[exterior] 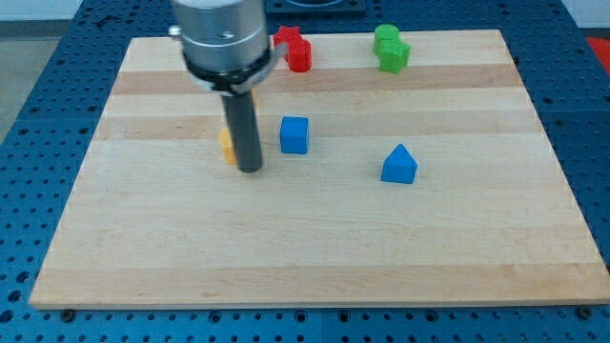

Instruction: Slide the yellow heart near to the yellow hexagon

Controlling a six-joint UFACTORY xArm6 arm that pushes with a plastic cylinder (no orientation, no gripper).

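Note:
My tip [250,170] rests on the board left of centre. A yellow block [227,146] sits just to the left of the rod, touching or nearly touching it. It is mostly hidden and I cannot make out its shape. A small sliver of a second yellow block [254,94] shows beside the rod, just under the arm's body. Its shape is hidden as well, so I cannot tell which block is the heart and which the hexagon.
A blue cube [294,134] stands just right of the rod. A blue triangular block [399,165] lies further right. Two red blocks [294,48] and two green blocks [390,48] sit near the wooden board's [315,257] top edge.

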